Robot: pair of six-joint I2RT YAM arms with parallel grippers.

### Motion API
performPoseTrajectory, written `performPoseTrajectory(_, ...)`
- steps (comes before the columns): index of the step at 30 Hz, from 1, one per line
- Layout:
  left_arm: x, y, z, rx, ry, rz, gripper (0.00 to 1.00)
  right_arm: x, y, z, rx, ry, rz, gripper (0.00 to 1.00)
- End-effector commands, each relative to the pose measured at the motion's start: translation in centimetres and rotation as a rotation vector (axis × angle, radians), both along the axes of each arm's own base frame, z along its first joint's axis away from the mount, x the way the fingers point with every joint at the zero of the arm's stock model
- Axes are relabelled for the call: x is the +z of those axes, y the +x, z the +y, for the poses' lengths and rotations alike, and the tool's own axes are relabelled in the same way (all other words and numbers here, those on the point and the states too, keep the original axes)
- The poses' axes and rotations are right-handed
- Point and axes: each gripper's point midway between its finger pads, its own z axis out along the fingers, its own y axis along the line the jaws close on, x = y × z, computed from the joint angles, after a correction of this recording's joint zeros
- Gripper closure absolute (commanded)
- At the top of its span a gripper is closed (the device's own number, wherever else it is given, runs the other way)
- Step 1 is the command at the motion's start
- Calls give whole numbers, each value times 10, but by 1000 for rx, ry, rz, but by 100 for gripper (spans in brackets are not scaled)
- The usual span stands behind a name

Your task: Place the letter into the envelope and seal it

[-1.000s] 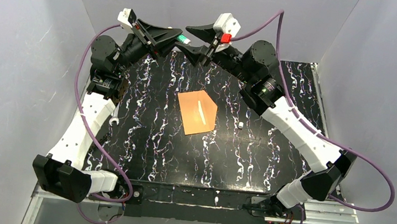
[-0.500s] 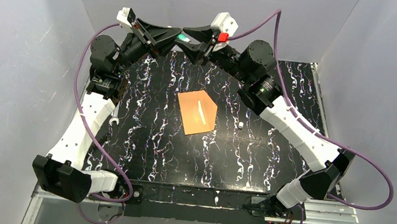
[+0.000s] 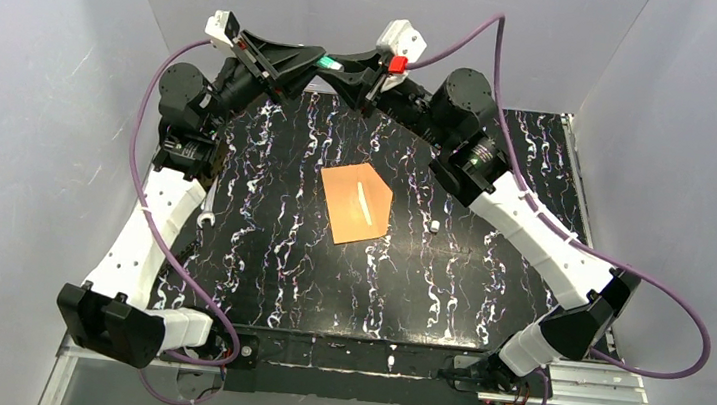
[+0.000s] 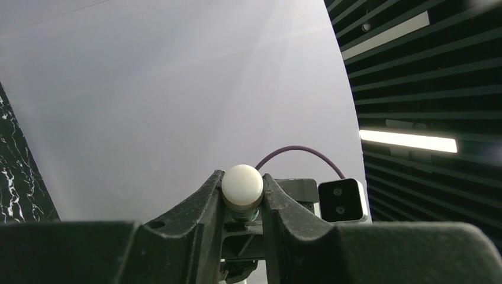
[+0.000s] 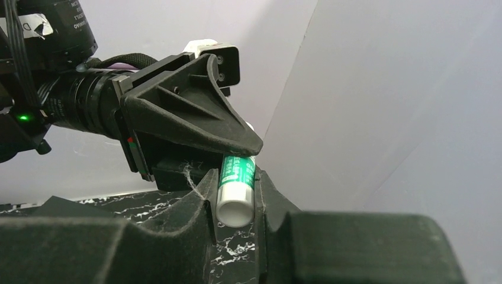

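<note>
Top view: envelope [image 3: 359, 206] lies flat mid-table [image 3: 260, 242], flap spread open, pale strip showing, well apart from both grippers. Arms are raised at the far edge, left gripper [image 3: 320, 60] and right gripper [image 3: 342, 62] tip to tip on a glue stick [image 3: 330, 63].
Left wrist view: left fingers [image 4: 204, 204] clamped on the stick's round white end.
Right wrist view: right fingers [image 5: 198, 198] pressed against both sides of the stick's other white end, green label just above; left gripper grips the far end.

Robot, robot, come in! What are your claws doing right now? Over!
Left claw and right claw both pinching one glue stick, high at far edge. Envelope flat on table, flap open. Letter partly in view. Nothing lying on envelope.
</note>
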Motion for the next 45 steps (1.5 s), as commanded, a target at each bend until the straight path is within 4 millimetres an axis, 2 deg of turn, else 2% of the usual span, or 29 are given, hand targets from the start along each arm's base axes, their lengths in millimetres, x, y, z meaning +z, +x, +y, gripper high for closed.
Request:
performPoseTrajectory(1, 32, -30, 7, 2, -2, -132, 95, 39, -11, -11, 1, 81, -47, 99)
performPoseTrajectory(2, 31, -31, 8, 7, 1, -137, 84, 40, -12, -12, 0, 82, -48, 99)
performPoseTrajectory(3, 30, -31, 8, 14, 4, -141, 65, 39, -12, -13, 0, 80, -47, 99)
performPoseTrajectory(4, 29, -31, 9, 20, 8, -144, 55, 39, -14, -15, -1, 81, -47, 99)
performPoseTrajectory(6, 27, -29, 10, 35, 13, -148, 43, 39, -16, -17, 0, 80, -46, 99)
performPoseTrajectory(9, 21, -26, 11, 49, 25, -148, 37, 37, -22, -22, 6, 73, -43, 99)
performPoseTrajectory(15, 10, -21, 10, 56, 42, -136, 36, 30, -29, -27, 21, 57, -34, 99)
performPoseTrajectory(20, 7, -18, 8, 41, 38, -117, 47, 26, -32, -26, 39, 46, -21, 99)
performPoseTrajectory(26, 10, -24, 8, 26, 39, -125, 50, 14, -28, -20, 45, 11, 9, 99)
performPoseTrajectory(28, 6, -24, 7, 19, 38, -111, 55, 12, -28, -19, 45, 7, 14, 99)
performPoseTrajectory(33, 5, -28, 7, 7, 39, -111, 75, 8, -23, -15, 38, -28, 46, 99)
performPoseTrajectory(37, 4, -29, 5, -12, 39, -102, 100, 5, -20, -13, 34, -35, 65, 99)
performPoseTrajectory(39, 3, -29, 4, -21, 30, -86, 100, 5, -18, -13, 25, -19, 78, 81)
performPoseTrajectory(40, 3, -29, 4, -26, 22, -74, 100, 6, -19, -13, 30, -9, 73, 66)
performPoseTrajectory(41, 3, -29, 5, -30, 13, -63, 100, 5, -20, -12, 41, -2, 62, 57)
performPoseTrajectory(45, 7, -32, 6, -42, -15, -40, 100, 10, -28, -8, 91, 36, 4, 48)
